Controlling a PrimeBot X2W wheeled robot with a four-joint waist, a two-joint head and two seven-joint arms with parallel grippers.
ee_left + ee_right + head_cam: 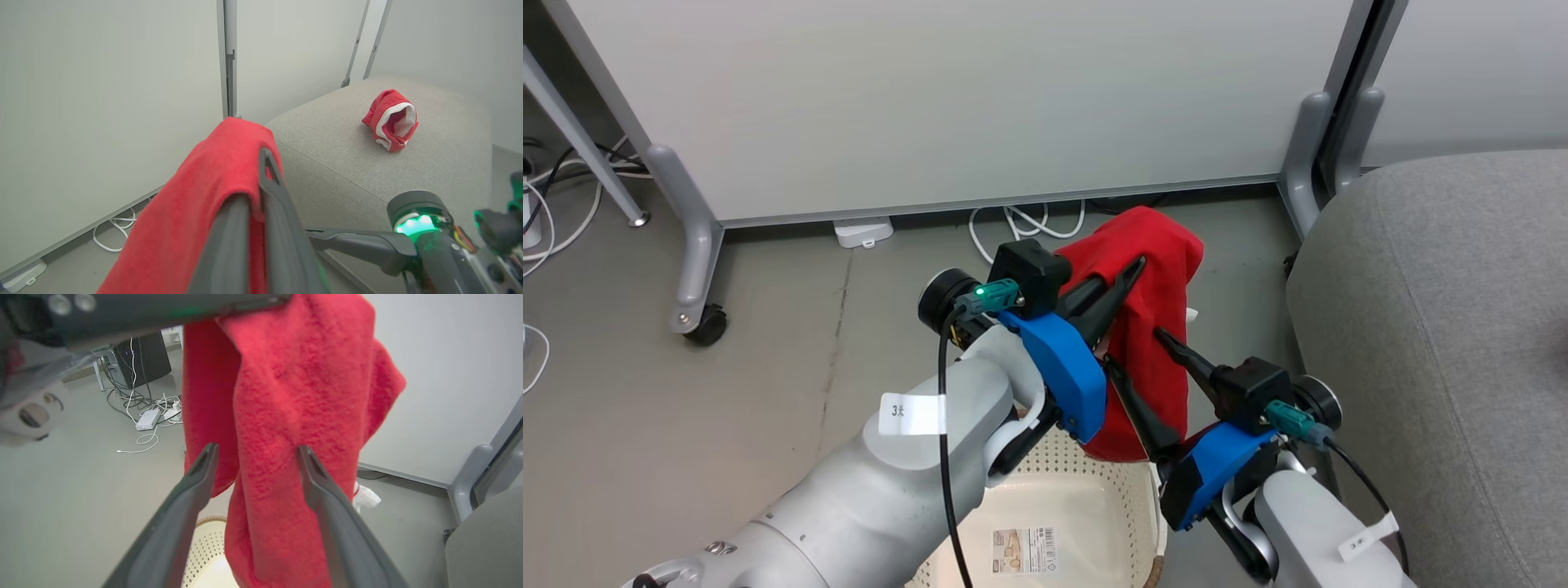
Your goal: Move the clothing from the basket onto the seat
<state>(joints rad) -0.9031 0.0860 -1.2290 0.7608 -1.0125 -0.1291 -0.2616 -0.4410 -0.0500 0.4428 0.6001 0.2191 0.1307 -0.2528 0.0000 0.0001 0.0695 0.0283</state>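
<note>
Head view, nearest item: basket, cream-white with perforated walls and a brown rim, set on the floor below both arms. A paper label is seen on its bottom.

Left gripper: raised above the basket, fingers pressed together and clamped on the upper fold of the held garment. In the left wrist view the red cloth is draped over one finger and pinched against the other.

Right gripper: placed just beside the left one and lower, fingers spread wide apart. In the right wrist view the hanging cloth is seen between and behind the two fingers; contact with it cannot be confirmed.

Held garment: bright red, soft, hung from the left gripper, its lower end hanging over the basket's far side.

Seat: light grey woven upholstery with a rounded edge, located to the robot's right of the basket.

Second garment: red with white trim, bunched, laid on the seat's top, well apart from the held garment; recorded in the left wrist view.

Floor: plain grey.

White cables: coiled beyond the held garment, at the foot of the partition panel, which is pale and carried on grey legs.
</note>
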